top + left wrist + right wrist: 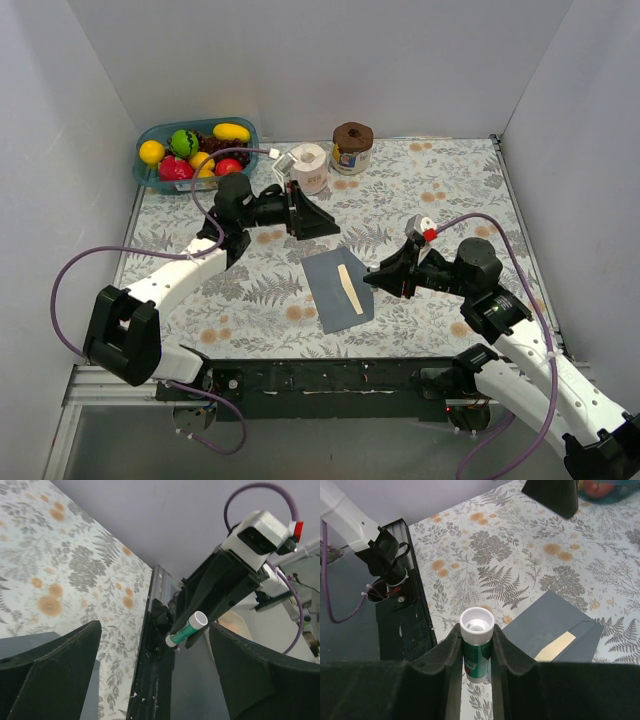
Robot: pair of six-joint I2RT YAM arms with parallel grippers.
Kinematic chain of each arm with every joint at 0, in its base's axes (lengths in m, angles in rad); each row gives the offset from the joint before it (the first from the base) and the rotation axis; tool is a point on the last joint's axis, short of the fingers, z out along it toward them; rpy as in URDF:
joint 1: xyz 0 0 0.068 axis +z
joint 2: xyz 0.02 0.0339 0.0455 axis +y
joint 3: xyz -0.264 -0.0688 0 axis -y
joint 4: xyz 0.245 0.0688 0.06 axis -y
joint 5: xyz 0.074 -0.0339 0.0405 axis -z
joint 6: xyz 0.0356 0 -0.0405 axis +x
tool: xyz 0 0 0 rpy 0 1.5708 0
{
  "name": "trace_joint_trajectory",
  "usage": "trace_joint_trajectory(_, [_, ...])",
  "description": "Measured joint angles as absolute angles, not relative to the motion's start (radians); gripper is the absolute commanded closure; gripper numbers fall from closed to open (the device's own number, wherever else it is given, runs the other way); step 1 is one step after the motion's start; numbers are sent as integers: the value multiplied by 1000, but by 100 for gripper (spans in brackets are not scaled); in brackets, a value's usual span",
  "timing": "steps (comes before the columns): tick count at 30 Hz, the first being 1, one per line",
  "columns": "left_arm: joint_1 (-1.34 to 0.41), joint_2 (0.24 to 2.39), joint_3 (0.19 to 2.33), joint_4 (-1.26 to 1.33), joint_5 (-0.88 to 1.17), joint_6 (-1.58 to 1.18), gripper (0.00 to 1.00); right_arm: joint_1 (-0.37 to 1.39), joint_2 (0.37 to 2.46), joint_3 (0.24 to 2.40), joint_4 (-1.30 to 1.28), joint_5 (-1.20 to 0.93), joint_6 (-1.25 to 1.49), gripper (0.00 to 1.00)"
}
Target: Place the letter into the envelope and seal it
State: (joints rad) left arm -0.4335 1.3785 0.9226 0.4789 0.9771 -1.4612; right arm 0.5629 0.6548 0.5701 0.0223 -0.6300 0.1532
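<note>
The right hand [476,632] clamps a green glue stick with a white end [476,652] between narrowed fingers, the white end poking out past the fingertips. It hovers just beside the near right edge of the flat dark slate-grey paper envelope [330,295], which lies mid-way across the floral-patterned desk [450,190]. A thin strip of the cream-tan card letter [348,290] lies on top of the envelope, near its middle.

The left hand [320,222] hangs wide apart and holds nothing, raised beyond the envelope's far corner and clear of it.

Gluing for the seal looks to be the step in hand. It would go best with the stick's end lowered lightly onto the grey paper beside the cream strip, drawn along in one stroke without smearing the card. The spare hand could pin the envelope so it cannot slide.
</note>
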Motion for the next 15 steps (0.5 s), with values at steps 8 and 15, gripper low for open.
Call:
trace_joint_trajectory(8, [-604, 1378, 965, 311, 893, -1355, 24, 563, 685, 586, 72, -669, 175, 99])
trace_joint_trajectory(15, [-668, 1380, 1020, 151, 696, -1304, 26, 563, 690, 586, 69, -654, 187, 99])
